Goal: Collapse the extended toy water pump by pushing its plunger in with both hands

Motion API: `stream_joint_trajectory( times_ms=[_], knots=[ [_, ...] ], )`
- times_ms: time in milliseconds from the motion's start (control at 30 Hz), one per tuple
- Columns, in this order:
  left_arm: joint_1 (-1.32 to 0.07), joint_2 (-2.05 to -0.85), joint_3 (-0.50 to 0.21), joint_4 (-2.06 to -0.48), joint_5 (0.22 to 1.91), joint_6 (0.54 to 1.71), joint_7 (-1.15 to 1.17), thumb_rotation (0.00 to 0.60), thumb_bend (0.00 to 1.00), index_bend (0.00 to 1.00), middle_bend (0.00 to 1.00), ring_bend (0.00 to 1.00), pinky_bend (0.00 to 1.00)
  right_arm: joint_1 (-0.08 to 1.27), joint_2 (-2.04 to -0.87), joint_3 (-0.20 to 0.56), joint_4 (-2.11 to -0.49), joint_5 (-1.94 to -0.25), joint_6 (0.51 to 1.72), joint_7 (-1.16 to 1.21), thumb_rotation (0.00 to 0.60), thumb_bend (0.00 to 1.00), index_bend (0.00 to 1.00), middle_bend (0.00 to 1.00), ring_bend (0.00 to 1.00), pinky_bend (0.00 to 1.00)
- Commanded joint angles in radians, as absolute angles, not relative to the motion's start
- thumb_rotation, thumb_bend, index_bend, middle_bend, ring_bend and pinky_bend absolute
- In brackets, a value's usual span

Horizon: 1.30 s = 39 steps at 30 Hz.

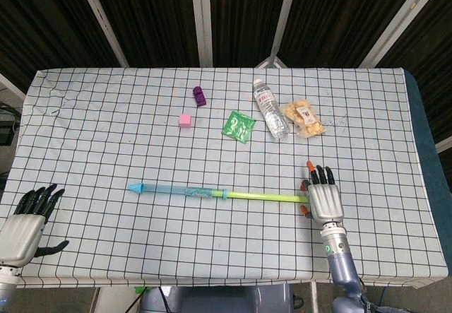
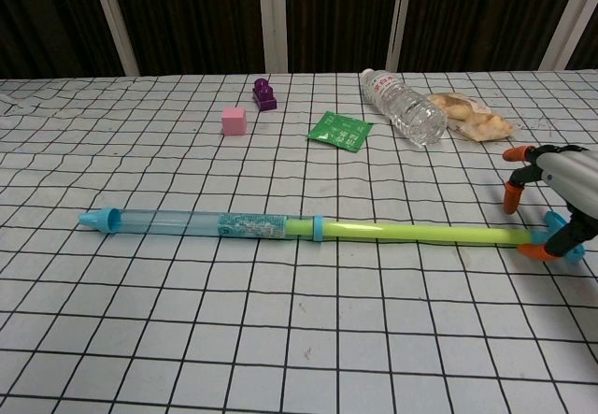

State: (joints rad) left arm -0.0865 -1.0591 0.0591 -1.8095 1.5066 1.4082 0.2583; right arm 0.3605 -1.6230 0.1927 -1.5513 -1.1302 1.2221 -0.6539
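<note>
1. Toy water pump (image 1: 222,193) lies flat across the near-middle of the tabletop (image 1: 106,136), fully extended; blue barrel (image 2: 187,221) to the robot's left, yellow-green plunger rod (image 2: 420,234) running right to the blue T-handle (image 2: 563,248).
2. Right hand (image 1: 321,198) sits over the T-handle end, fingers spread; thumb tip (image 2: 536,251) is at the handle; cannot tell whether it actually grips.
3. Left hand (image 1: 21,228) hovers at the near left edge, fingers apart, holding nothing, well apart from the pump.
4. Step in hand, by my read: securing the handle; no push begun.
5. Next move probably calls for the left hand bracing the barrel tip (image 2: 98,219); then pushing straight along the rod so it doesn't skid.
</note>
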Motion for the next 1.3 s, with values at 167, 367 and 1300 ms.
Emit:
stream_joint_trajectory(
  times_ms=[167,367,1300],
  knots=[
    [-0.087,-1.059,0.057,-1.81,1.504,1.405,0.256,0.6,0.04,0.0,0.0,0.0,0.0,0.374,-1.638,0.192,-1.522,-1.1,1.223,-0.652,0.6,0.32,0.47,0.12,0.0,0.0],
    [-0.085,-1.06,0.056,-1.807,1.503,1.404,0.253,0.6,0.04,0.0,0.0,0.0,0.0,0.378,-1.637,0.191,-1.506,-1.082,1.22,-0.643,0.6,0.35,0.5,0.14,0.0,0.0],
    [-0.084,-1.068,0.047,-1.808,1.501,1.406,0.263,0.6,0.05,0.0,0.0,0.0,0.0,0.384,-1.62,0.163,-1.52,-1.053,1.23,-0.637,0.6,0.47,0.63,0.18,0.0,0.0]
  ],
)
